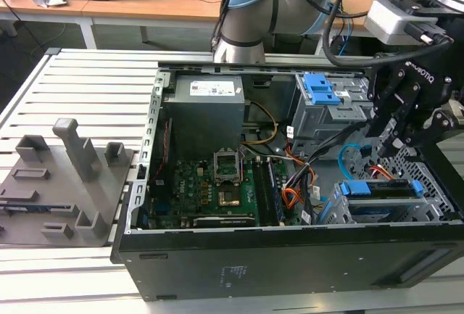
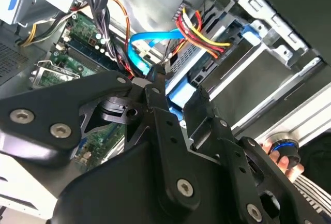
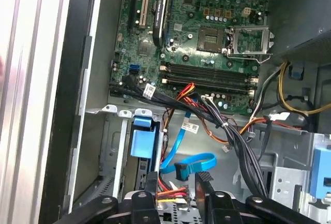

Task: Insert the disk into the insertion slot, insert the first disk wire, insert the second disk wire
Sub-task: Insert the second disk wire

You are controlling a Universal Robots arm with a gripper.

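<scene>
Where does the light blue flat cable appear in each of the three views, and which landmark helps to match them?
Exterior view: the light blue cable arcs at the exterior view's right, between the grey drive cage and the disk.
Second wrist view: it curves beside the red-and-yellow wires.
First wrist view: it loops between those wires and the motherboard.
Shared landmark: the green motherboard.

The arm (image 1: 246, 2) is showing silver-grey tubes with a light blue joint cap. Black cables (image 1: 335, 17) are looping above the black gripper (image 1: 388, 147), whose links are carrying silver screws (image 2: 184, 187) and white lettering.
</scene>
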